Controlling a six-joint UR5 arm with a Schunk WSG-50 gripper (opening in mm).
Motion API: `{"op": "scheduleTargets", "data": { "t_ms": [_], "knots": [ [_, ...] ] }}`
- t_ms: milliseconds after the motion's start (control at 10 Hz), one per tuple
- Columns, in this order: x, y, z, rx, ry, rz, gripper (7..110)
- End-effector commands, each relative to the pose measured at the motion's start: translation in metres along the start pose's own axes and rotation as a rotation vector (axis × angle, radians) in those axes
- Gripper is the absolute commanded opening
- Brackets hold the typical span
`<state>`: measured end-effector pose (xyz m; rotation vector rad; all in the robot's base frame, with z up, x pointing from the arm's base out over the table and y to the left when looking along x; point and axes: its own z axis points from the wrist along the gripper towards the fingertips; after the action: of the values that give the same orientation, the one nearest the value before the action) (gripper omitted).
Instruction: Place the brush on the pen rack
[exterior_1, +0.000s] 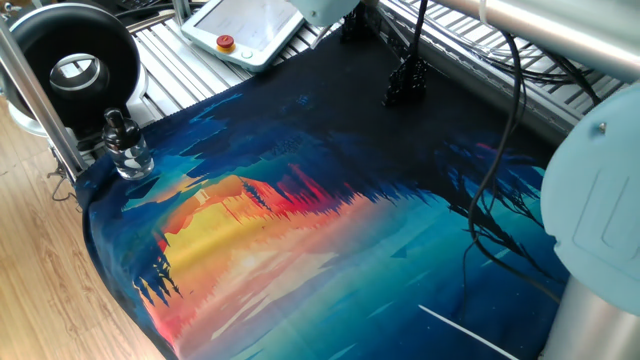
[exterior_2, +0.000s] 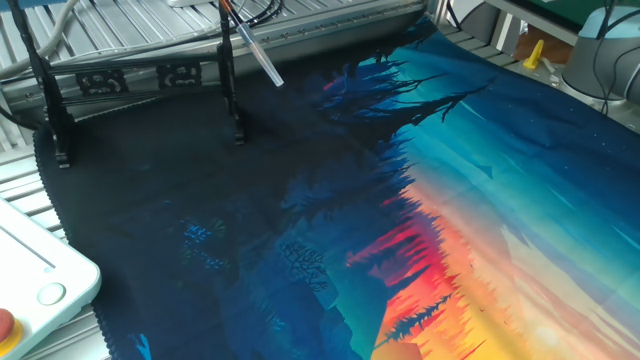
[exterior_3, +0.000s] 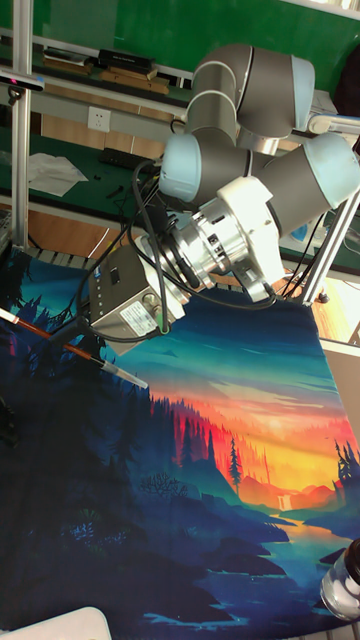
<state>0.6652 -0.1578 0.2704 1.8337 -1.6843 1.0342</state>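
Note:
The brush (exterior_3: 118, 373) hangs slanted in the air above the dark end of the mat, its reddish section (exterior_3: 32, 327) toward the left edge of the tall fixed view. My gripper (exterior_3: 80, 343) is shut on its middle, below the grey wrist box (exterior_3: 128, 300). In the other fixed view the brush's clear-capped tip (exterior_2: 258, 52) slants down from the top edge, and the fingers are out of frame. The pen rack (exterior_1: 407, 82), a black frame with two posts and a carved crossbar, stands on the mat's far dark corner. No gripper fingers show in that view, only the arm (exterior_1: 325, 10).
A clear glass bottle (exterior_1: 126, 148) with a black stopper stands at the mat's left corner. A thin white rod (exterior_1: 470, 332) lies near the front right. A teach pendant (exterior_1: 245, 25), silver frame posts (exterior_2: 229, 75) and hanging cables (exterior_1: 500, 180) border the mat.

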Motion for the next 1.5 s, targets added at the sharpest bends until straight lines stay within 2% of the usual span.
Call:
{"op": "scheduleTargets", "data": {
  "t_ms": [0,700,900,1400],
  "knots": [
    [-0.0008,0.0032,0.0032,-0.017,-0.013,0.022,7],
    [0.0002,-0.0020,0.0064,-0.039,-0.050,0.042,7],
    [-0.0033,-0.0031,0.0063,-0.045,-0.081,0.058,7],
    [0.0025,-0.0056,0.0104,-0.066,-0.095,0.060,7]
  ]
}}
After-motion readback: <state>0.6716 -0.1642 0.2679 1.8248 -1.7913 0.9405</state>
